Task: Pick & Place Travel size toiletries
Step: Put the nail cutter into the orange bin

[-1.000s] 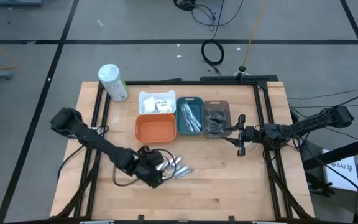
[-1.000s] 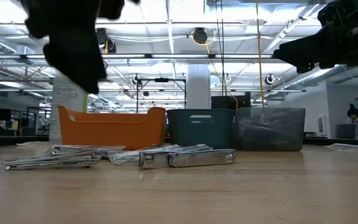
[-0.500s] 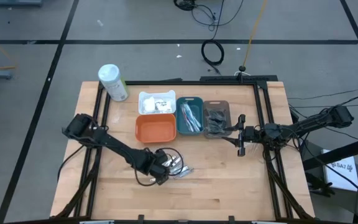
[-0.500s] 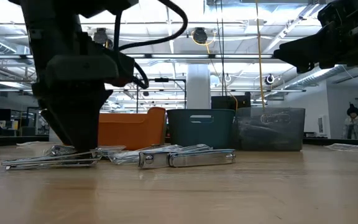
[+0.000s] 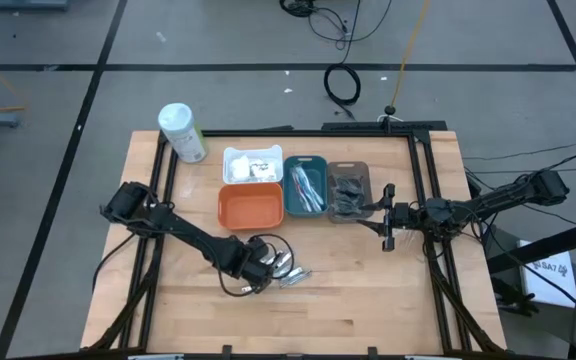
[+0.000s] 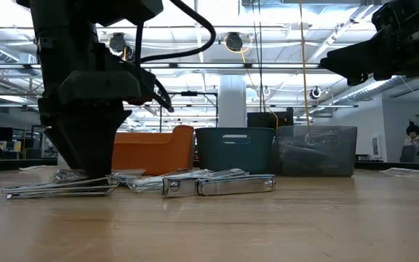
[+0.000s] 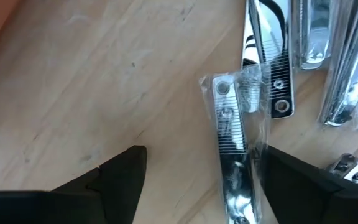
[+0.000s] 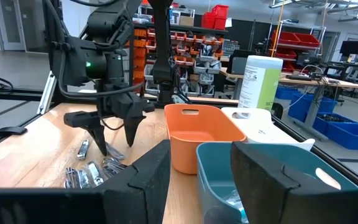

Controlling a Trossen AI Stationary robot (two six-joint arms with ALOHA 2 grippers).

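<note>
My left gripper [image 7: 194, 180] stood low over the wooden tabletop [image 5: 368, 290], fingers spread wide with nothing in them. I had lined them up to either side of one slim shiny metal nail clipper in a clear wrapper [image 7: 232, 149], so that closing would catch it across its narrow width. It lay flat on the wood, near the front of the loose pile of similar wrapped silvery pieces [image 5: 286, 272], some touching one another.

Beyond the pile sat the row of trays meant to take the sorted items: the orange rectangular plastic tray [image 5: 251, 205], empty; the teal tray [image 5: 305, 186] holding toothbrushes; the grey tray [image 5: 348, 190] holding dark packets; the white tray [image 5: 253, 164] behind.

My right gripper [image 5: 385, 229] waited off past the grey tray, fingers part open and empty, clear of the work.
</note>
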